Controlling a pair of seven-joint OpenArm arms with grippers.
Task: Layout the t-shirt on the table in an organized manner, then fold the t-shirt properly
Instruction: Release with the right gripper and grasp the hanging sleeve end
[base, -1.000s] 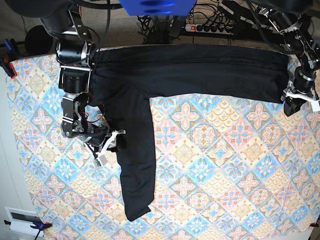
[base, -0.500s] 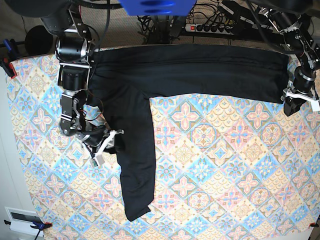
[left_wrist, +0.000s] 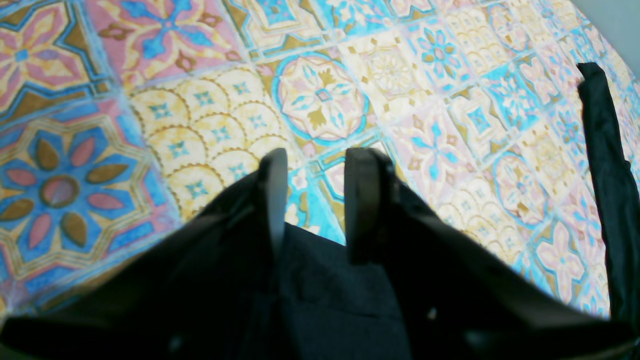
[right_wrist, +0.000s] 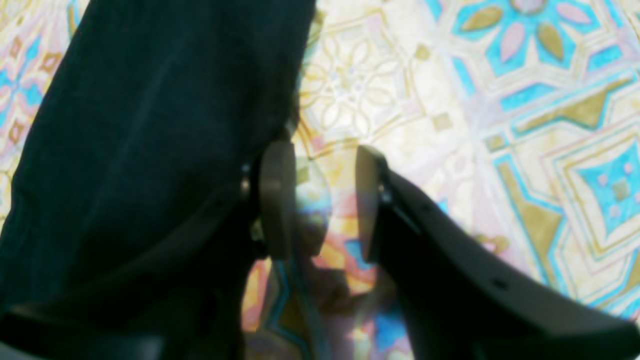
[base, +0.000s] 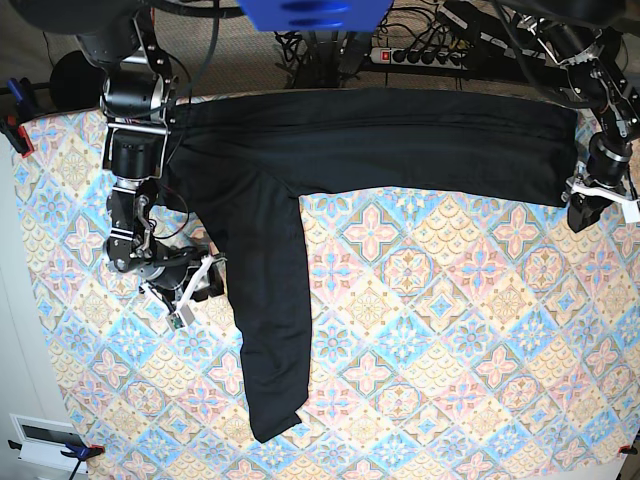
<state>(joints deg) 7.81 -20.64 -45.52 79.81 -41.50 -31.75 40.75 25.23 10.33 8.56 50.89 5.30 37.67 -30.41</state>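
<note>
**Right arm backs off the sleeve; left arm parked at the far edge**

Since a second ago, the right gripper (base: 190, 290) has slid away from the hanging sleeve toward the table's edge on the base view's left, and now sits just beside the cloth rather than on it. The shirt (base: 380, 140) has not shifted.

Base view: the shirt lies folded in a long black band across the far side of the table (base: 450, 350), with one sleeve running down toward the near edge. The left gripper (base: 588, 210) hangs at the band's end on the view's right.

Left wrist view: the left gripper (left_wrist: 312, 187) has its jaws partly apart with only patterned cloth between the tips; nothing is held. Black fabric (left_wrist: 330, 285) lies under the fingers' base, and a strip of it (left_wrist: 607, 185) runs along the frame's right side.

Right wrist view: the right gripper (right_wrist: 320, 200) stands partly open and empty over the table (right_wrist: 500, 125). The sleeve (right_wrist: 150, 125) lies just beside one finger (right_wrist: 275, 200); whether they touch I cannot tell.
</note>
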